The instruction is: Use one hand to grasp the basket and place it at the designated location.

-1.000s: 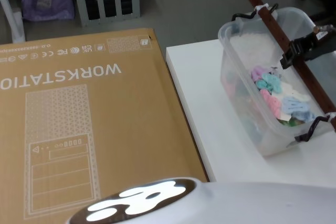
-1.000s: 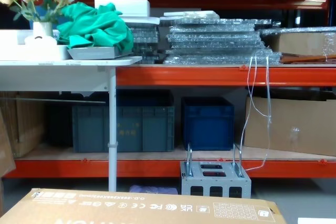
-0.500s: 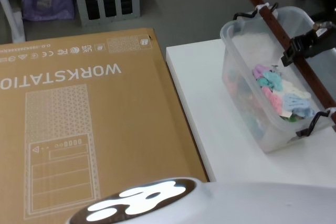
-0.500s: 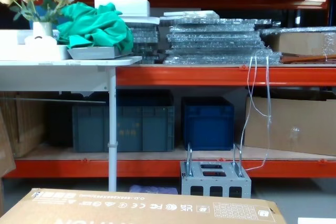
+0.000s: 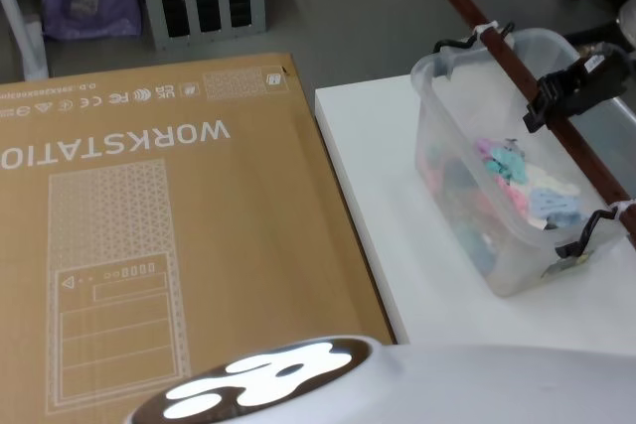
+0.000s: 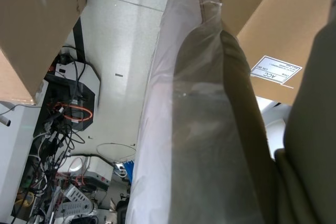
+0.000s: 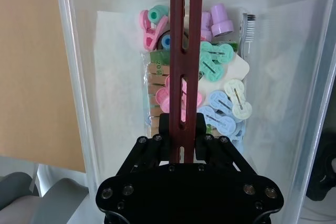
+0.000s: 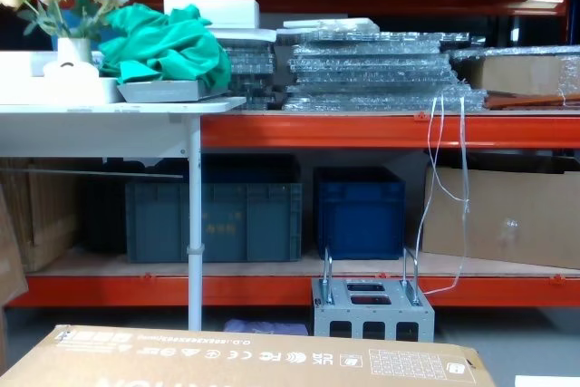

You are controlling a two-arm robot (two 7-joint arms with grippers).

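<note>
Over the tabletop (image 5: 397, 206), the right end effector (image 5: 542, 106) is clamped on the basket (image 5: 467, 176) handle (image 5: 556, 126) (grasp done). Placing remains, I judge.

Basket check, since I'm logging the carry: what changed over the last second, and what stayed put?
The basket, hanging by its handle bar from the right gripper, tilted and shifted slightly down and left in the head view, its far end dipping. The gripper kept its clamp on the bar. The cardboard box, white table and shelves stayed as they were.
</note>
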